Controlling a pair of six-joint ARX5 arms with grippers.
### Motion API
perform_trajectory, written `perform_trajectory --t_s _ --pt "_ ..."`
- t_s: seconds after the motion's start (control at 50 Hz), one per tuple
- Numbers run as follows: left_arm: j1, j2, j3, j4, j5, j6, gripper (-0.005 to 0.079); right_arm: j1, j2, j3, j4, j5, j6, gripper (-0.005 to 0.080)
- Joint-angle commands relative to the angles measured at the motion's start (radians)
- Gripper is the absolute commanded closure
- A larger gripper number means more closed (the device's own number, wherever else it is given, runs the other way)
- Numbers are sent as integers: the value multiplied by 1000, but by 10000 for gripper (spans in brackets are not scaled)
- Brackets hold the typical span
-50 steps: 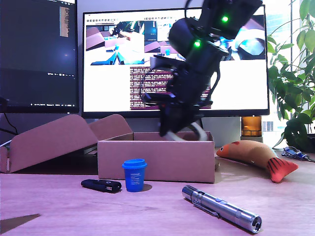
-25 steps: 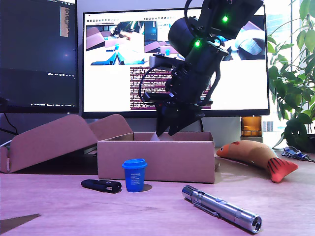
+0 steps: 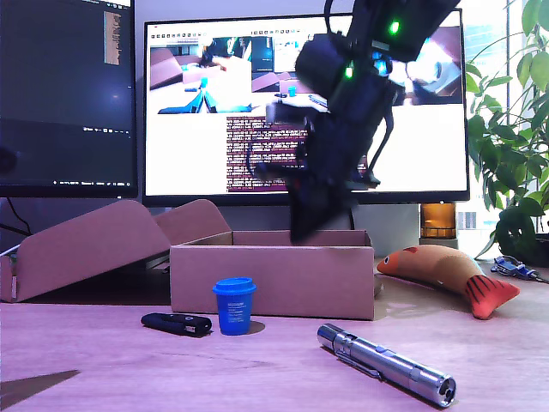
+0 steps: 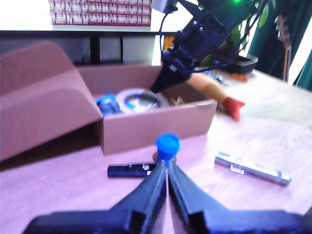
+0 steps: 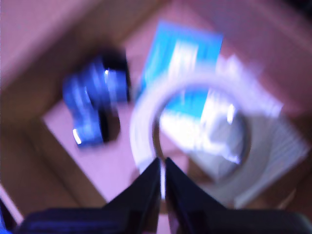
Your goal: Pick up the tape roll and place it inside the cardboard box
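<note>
Tape roll lying flat inside the cardboard box, a wide white ring with an open centre, print unreadable through blur. Seen from above in the second wrist view as a pale ring resting partly on a blue and white packet, beside a dark blue object. My second gripper poised over the box, jaws pressed together, nothing between them, tips blurred. In the exterior view, the same gripper just above the box's rim. My first gripper also pressed together and empty, above the surface, pointed toward a small blue cup. Black stick-shaped item beside the cup; silver flashlight further along; toy fish past the box at the exterior view's right.
</note>
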Motion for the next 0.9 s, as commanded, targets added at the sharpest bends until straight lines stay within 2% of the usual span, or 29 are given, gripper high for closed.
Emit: perform_trajectory --t_s 0.0,0.24,0.52,0.7,0.88 --pt "-1 -10 -23 13 -11 13 761 8 -26 8 14 -3 24 762" --pt "0 -10 -23 6 -67 38 761 39 -86 6 0 7 13 762" --pt "16 -10 -23 6 -147 38 761 64 -294 -84 2 67 16 762" --pt "69 -10 -23 8 -170 48 761 63 -464 -297 68 92 17 762" --pt "166 -10 -23 14 -168 64 761 44 -651 -526 163 116 19 762"
